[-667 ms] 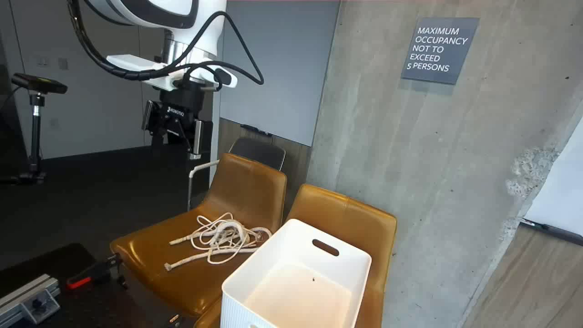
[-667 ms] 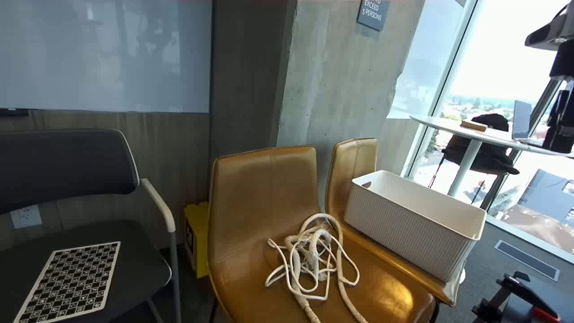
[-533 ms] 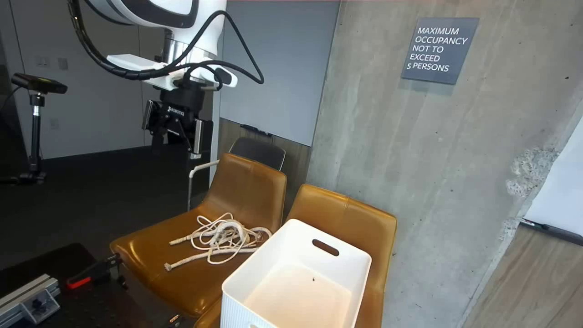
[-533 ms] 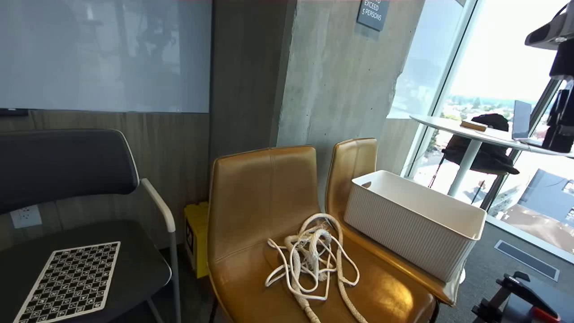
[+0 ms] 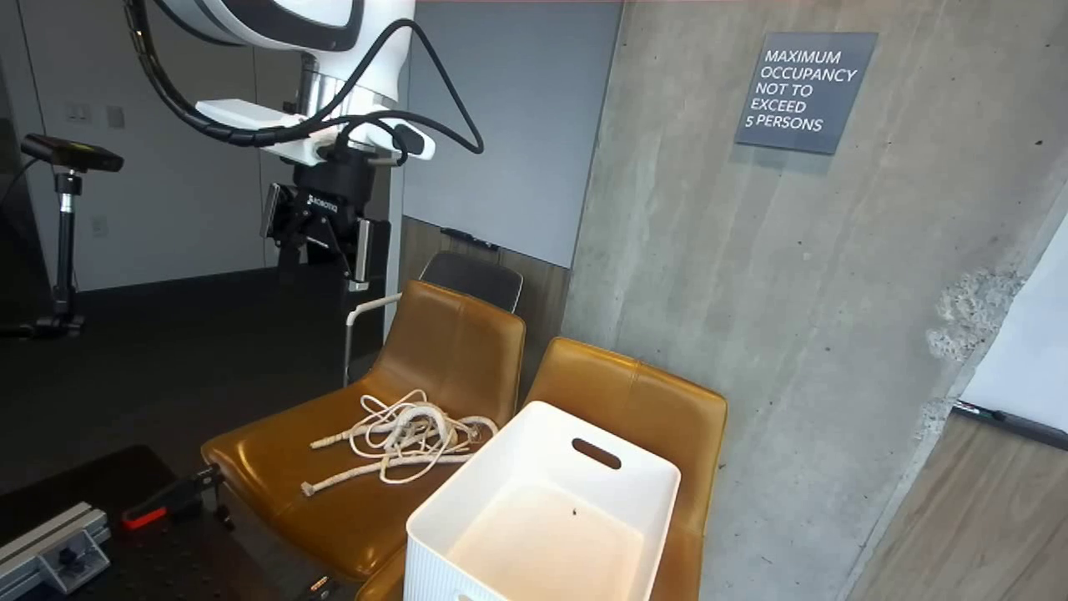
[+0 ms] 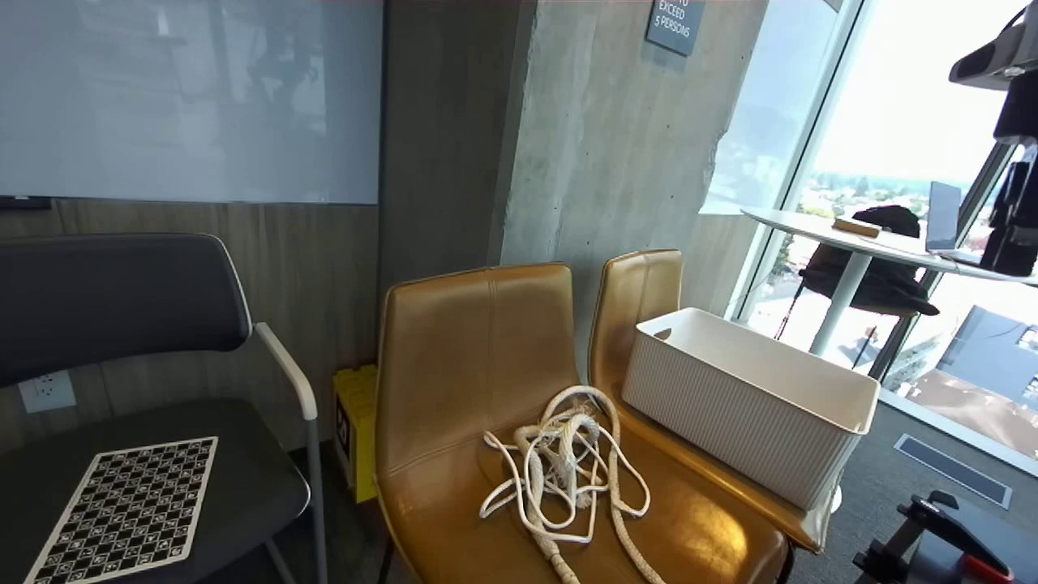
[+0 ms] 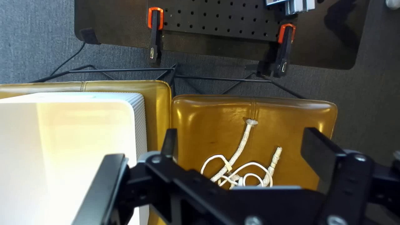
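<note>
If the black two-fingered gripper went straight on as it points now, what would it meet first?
Most likely the tangled off-white braided rope on the brown leather-look chair seat below the open gripper; depth is unclear, so bare seat could come first.

Rope [image 6: 565, 454] tangled on tan chair [image 6: 482, 349]; ribbed bin [image 6: 726, 414] on neighboring chair [image 6: 636, 288].

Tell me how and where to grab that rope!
I'd probably pinch the bunched middle of the white rope, from above: its loops pile up there, while the ends lie flatter on the brown chair seat. The ribbed white bin blocks one side, and the open gripper points down.
</note>
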Controlling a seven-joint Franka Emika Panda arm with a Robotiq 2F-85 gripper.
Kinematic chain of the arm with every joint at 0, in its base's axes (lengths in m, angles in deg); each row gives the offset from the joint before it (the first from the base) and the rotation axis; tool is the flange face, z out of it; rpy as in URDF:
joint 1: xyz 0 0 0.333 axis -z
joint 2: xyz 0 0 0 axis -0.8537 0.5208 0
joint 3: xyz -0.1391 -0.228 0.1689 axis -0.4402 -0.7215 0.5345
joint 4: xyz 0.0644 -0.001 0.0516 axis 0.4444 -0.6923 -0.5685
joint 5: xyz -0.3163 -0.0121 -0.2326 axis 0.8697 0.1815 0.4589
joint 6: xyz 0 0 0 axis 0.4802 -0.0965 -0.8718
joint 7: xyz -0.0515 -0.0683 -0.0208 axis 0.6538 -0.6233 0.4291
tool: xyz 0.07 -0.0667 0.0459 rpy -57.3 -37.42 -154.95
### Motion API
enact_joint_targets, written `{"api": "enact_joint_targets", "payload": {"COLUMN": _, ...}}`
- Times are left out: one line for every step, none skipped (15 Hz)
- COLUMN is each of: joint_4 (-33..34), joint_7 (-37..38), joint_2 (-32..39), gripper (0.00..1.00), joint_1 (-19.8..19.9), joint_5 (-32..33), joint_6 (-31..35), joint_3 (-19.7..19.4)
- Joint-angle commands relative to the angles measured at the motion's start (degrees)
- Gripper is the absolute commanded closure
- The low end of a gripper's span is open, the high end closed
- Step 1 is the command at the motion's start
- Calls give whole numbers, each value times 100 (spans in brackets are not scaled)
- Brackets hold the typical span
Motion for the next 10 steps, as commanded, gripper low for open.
{"api": "enact_joint_targets", "payload": {"joint_4": 8, "joint_7": -8, "joint_2": 3, "gripper": 0, "joint_1": 38, "joint_5": -11, "joint_6": -10, "joint_3": 36}}
{"api": "enact_joint_targets", "payload": {"joint_4": 8, "joint_7": -8, "joint_2": 3, "gripper": 0, "joint_1": 38, "joint_5": -11, "joint_6": -10, "joint_3": 36}}
{"api": "enact_joint_targets", "payload": {"joint_4": 8, "joint_7": -8, "joint_2": 3, "gripper": 0, "joint_1": 38, "joint_5": -11, "joint_6": -10, "joint_3": 36}}
{"api": "enact_joint_targets", "payload": {"joint_4": 37, "joint_7": 2, "joint_2": 42, "gripper": 0, "joint_1": -16, "joint_5": -110, "joint_6": 58, "joint_3": 66}}
{"api": "enact_joint_targets", "payload": {"joint_4": 68, "joint_7": 51, "joint_2": 100, "gripper": 0, "joint_1": -63, "joint_5": -100, "joint_6": 218, "joint_3": 139}}
{"api": "enact_joint_targets", "payload": {"joint_4": 111, "joint_7": 92, "joint_2": 197, "gripper": 0, "joint_1": -124, "joint_5": -70, "joint_6": 549, "joint_3": 237}}
{"api": "enact_joint_targets", "payload": {"joint_4": 155, "joint_7": 146, "joint_2": 326, "gripper": 0, "joint_1": -175, "joint_5": -54, "joint_6": 936, "joint_3": 328}}
{"api": "enact_joint_targets", "payload": {"joint_4": 191, "joint_7": 240, "joint_2": 484, "gripper": 0, "joint_1": -210, "joint_5": 26, "joint_6": 1361, "joint_3": 434}}
{"api": "enact_joint_targets", "payload": {"joint_4": 262, "joint_7": 331, "joint_2": 707, "gripper": 0, "joint_1": -259, "joint_5": 69, "joint_6": 1852, "joint_3": 541}}
{"api": "enact_joint_targets", "payload": {"joint_4": 363, "joint_7": 435, "joint_2": 922, "gripper": 0, "joint_1": -291, "joint_5": 150, "joint_6": 2231, "joint_3": 644}}
